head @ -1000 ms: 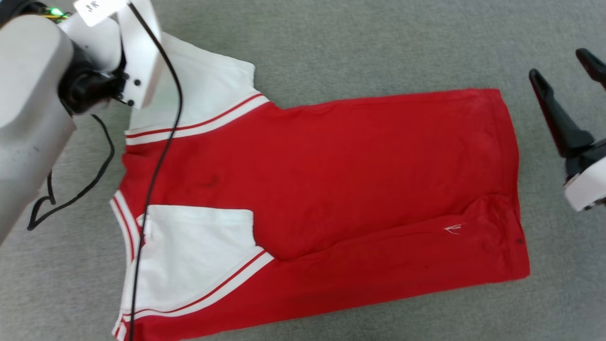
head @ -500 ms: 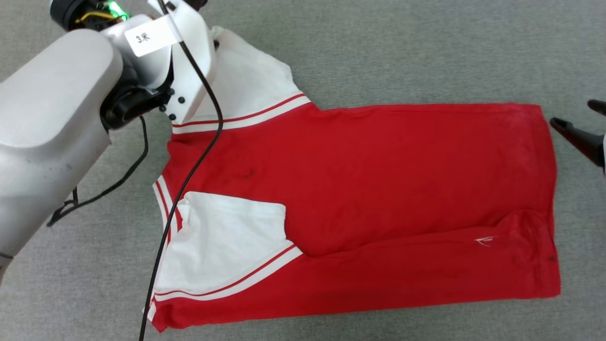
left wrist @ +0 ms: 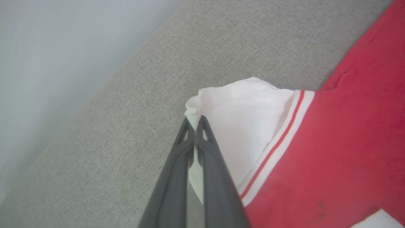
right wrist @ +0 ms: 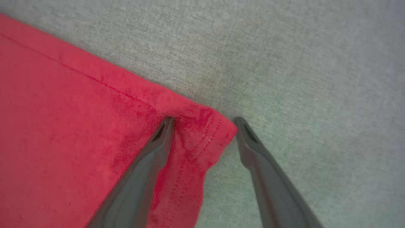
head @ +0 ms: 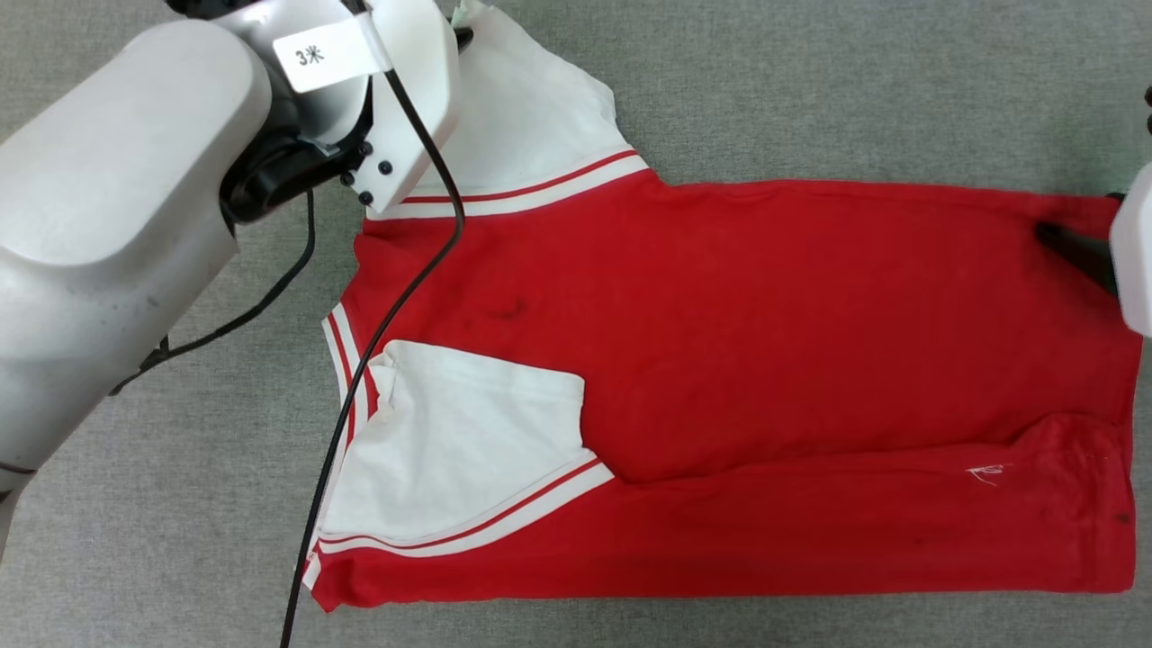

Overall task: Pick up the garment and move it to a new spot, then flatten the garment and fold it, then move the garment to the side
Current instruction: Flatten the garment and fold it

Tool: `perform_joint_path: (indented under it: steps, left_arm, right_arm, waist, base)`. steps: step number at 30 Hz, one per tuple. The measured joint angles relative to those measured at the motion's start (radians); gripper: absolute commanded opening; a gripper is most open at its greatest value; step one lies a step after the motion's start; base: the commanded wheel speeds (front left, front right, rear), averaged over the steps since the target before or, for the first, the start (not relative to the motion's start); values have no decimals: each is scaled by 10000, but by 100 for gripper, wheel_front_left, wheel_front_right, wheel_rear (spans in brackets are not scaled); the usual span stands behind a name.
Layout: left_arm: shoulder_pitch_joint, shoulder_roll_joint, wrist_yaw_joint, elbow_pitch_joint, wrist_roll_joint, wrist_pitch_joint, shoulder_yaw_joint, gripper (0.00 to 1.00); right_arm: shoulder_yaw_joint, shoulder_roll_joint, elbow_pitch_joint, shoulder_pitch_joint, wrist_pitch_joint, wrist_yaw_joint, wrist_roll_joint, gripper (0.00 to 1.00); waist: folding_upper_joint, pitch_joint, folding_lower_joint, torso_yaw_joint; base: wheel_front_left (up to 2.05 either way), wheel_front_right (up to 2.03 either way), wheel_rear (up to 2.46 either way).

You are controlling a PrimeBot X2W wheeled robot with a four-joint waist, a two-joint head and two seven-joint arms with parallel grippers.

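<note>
The garment [head: 738, 360] lies spread on the grey surface, red body to the right and white red-striped sleeves to the left. Its near sleeve [head: 468, 450] is folded onto the body. In the left wrist view my left gripper [left wrist: 193, 121] is shut on the edge of the far white sleeve [left wrist: 243, 126], whose tip rises a little off the surface. My right gripper [right wrist: 204, 120] is open, its tips astride the garment's red hem corner [right wrist: 193, 133]. One of its fingers [head: 1071, 250] lies over that far right corner in the head view.
A black cable [head: 378, 342] hangs from my left arm [head: 117, 207] across the garment's collar end. The grey surface [head: 810, 90] extends around the garment. In the left wrist view its edge [left wrist: 104, 85] runs diagonally, with a pale blurred area beyond.
The head view has shifted, so the garment sits further right in it. My right gripper has come from beside the garment to its far hem corner. The left gripper stays on the sleeve.
</note>
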Motion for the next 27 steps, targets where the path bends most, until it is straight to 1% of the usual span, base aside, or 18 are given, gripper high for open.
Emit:
perform_joint_path:
  steps: [4, 7, 8, 9, 10, 13, 18, 23, 27]
  left_arm:
    - [-77, 0, 0, 36, 56, -127, -17, 0]
    - [-75, 2, 0, 113, 56, -238, -44, 0]
    - [-73, 10, 0, 136, 56, -276, -63, 0]
    - [-68, 23, 0, 167, 54, -309, -67, 0]
    - [-62, 50, 0, 201, 54, -368, -65, 0]
    - [2, 140, 0, 301, 50, -579, -40, 0]
    - [473, 341, 23, 301, -59, -928, -13, 0]
    - [1099, 612, 257, -130, -148, -1294, -25, 0]
    - [1813, 963, 518, -658, -194, -1457, -163, 0]
  right_arm:
    - [725, -107, 309, -114, -232, -23, -86, 100]
    - [917, -134, 573, -142, -677, -21, 176, 100]
    - [1030, -155, 614, -178, -807, -23, 240, 66]
    - [1143, -188, 631, -200, -988, -21, 261, 20]
    - [1246, -194, 673, -214, -1218, -21, 282, 0]
    - [1469, -107, 897, -314, -1864, -2, 435, 0]
    - [1925, 111, 1267, -381, -3070, 0, 347, 0]
    - [2196, 136, 1521, -337, -4209, 0, 362, 0]
    - [2351, 117, 1668, -37, -4963, 0, 477, 0]
  waist:
    - [0, 145, -2, 112]
    - [0, 163, -3, 126]
    - [0, 148, -4, 114]
    - [0, 121, -3, 98]
    - [0, 85, -3, 79]
    - [1, -80, -2, 11]
    - [0, -543, -1, -111]
    - [0, -1138, -1, -168]
    - [1, -1640, -1, -159]
  base:
    - [0, 0, 0]
    - [0, 0, 0]
    - [0, 0, 0]
    - [0, 0, 0]
    - [0, 0, 0]
    - [0, 0, 0]
    - [0, 0, 0]
    - [0, 0, 0]
    - [0, 0, 0]
